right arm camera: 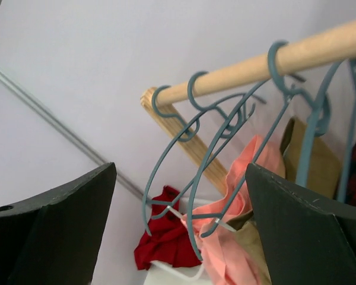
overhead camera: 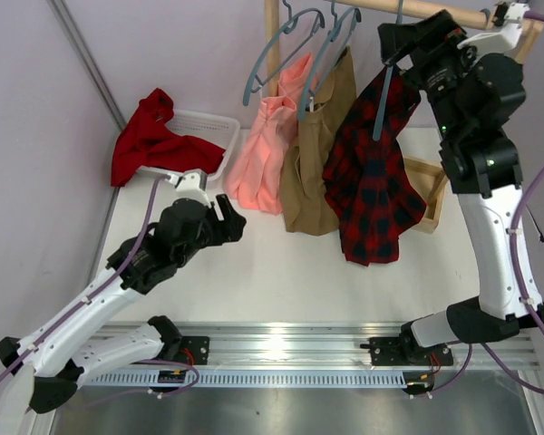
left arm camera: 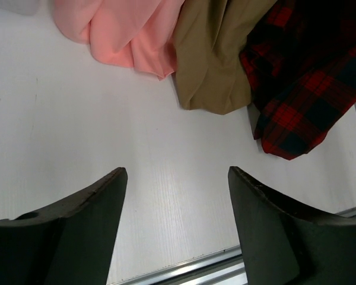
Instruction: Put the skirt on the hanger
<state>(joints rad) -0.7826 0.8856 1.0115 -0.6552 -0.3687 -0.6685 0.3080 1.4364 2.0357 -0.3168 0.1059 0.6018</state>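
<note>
White desk (overhead camera: 281,272) stands under a wooden rail (overhead camera: 417,9). Tartan skirt (overhead camera: 372,181) hangs on the hanger (overhead camera: 382,100) from that rail, beside the tan garment (overhead camera: 317,154), hem reaching the desk. Right end effector (right arm camera: 181,167) released near the rail; left end effector (left arm camera: 177,172) released, empty, over the desk.

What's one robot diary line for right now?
skirt: hanging on hanger from wooden rod | right tool: open, empty, by rod | left tool: open, empty, above table
</note>
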